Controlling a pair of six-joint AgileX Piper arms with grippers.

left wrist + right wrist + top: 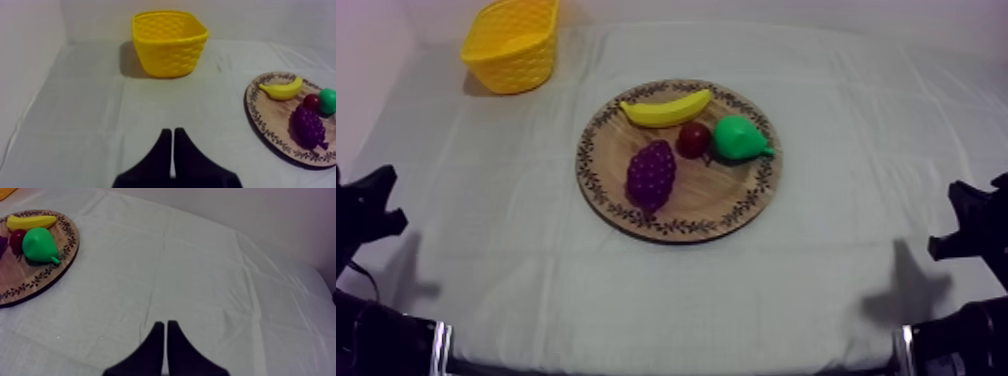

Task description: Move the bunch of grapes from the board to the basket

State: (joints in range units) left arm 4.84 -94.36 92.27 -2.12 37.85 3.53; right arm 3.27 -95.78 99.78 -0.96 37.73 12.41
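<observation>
The purple bunch of grapes (651,173) lay on the round wooden board (708,197), well apart from the left claw (172,132) and right claw (165,323), both pressed together on nothing. The woven yellow basket (514,45) stood apart from the board.

Table (486,240) under grey-white cloth, lightly creased. Resting directly on it: round wooden board (708,196) at centre, yellow basket (514,62) upright at far left corner, well apart.
</observation>
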